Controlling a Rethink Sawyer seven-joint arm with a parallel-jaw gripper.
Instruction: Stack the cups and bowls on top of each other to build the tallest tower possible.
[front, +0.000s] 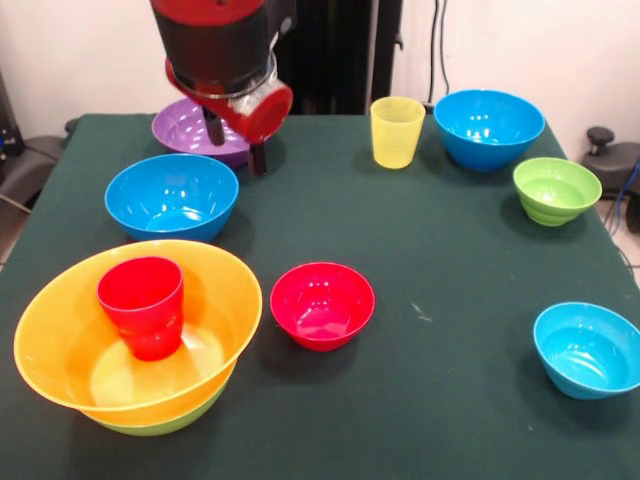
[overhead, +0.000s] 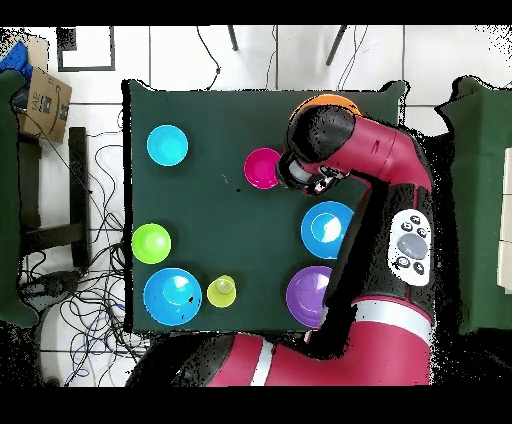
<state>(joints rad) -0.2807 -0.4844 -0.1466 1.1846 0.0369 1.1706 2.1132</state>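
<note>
Gripper (front: 237, 146) hangs empty, fingers slightly apart, near the pink bowl (front: 190, 128), which looks light, stiff and slick, so pinch its rim.

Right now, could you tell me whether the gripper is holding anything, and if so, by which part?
Nothing is held. The gripper hangs above the table between the pink bowl and a blue bowl, with nothing between its dark fingertips.

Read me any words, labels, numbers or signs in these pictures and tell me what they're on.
Nothing can be read for certain.
Cardboard box: dark print, too small to read.
Arm's button panel: marks too blurred to read.
Cups and bowls: no text visible.
</note>
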